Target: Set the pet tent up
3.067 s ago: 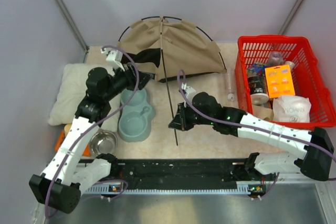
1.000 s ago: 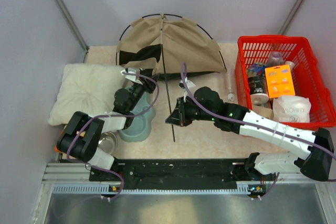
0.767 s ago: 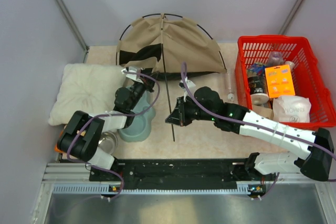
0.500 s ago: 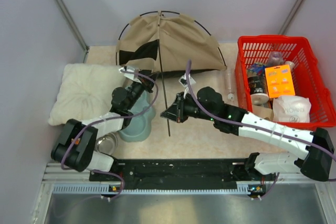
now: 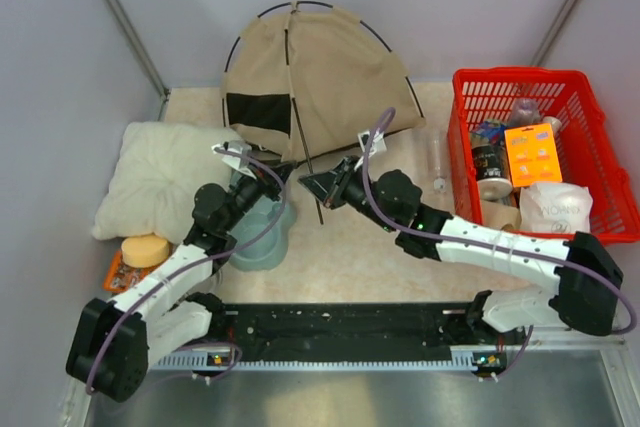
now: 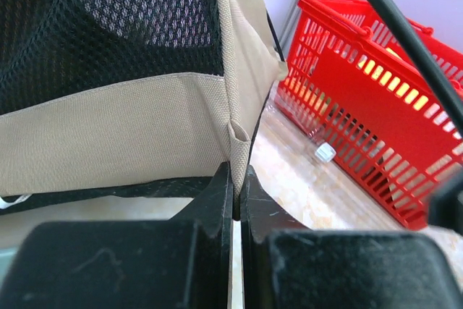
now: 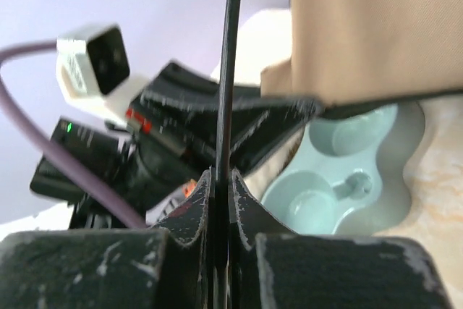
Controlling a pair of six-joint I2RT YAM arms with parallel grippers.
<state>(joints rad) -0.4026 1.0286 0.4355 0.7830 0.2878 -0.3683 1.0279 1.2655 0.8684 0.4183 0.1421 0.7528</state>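
From above I see the bowl [image 5: 258, 247] partly under my left arm. The pillow [image 5: 155, 177] lies just left of the bowl and a yellow disc [image 5: 145, 249] sits to its near left. The red basket [image 5: 520, 74], packed with goods, is well off to the bowl's right.

The tent [image 5: 330, 72] stands on the tabletop [image 5: 350, 257] just beyond the bowl. Its peak is up and leaning toward the far wall, and a dark mesh panel faces left. One thin black pole [image 7: 228, 70] runs lengthwise from the peak toward me, ending just right of the bowl.

The right pincer [image 7: 221, 179] is clamped on that pole well above its low end. The left pincer [image 6: 235, 179], above the bowl's far rim, is pinched tight on the tent's corner seam. Both pincers crowd the same corner, close beside each other.

My arms hide the tent's near hem from above, and I can't make out its far side.
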